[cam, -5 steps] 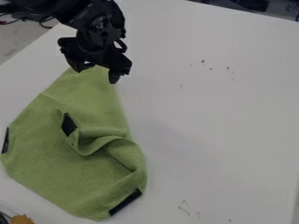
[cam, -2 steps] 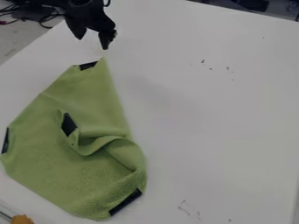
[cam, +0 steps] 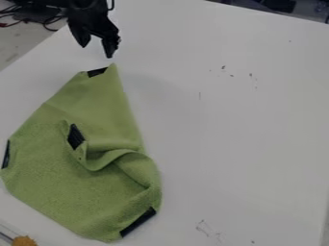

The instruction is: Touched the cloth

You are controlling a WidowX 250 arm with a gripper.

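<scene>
The black gripper hangs at the upper left of the camera view, open, its two fingertips apart with nothing between them. Just below it lies the top corner of the green cloth, and a small gap shows between the fingertips and that corner. The cloth spreads over the left part of the white table, with a curled fold near its middle. Black patches show at its top corner, left edge, lower right edge and on the fold.
The white table stretches to the right, with small dark marks on its surface. An orange-brown object is at the bottom left corner. Cables lie beyond the table's edge at the upper left.
The gripper has moved up and away from the cloth's top corner, uncovering the black patch there, then shifted slightly left and down. The cloth has kept its place and shape.
</scene>
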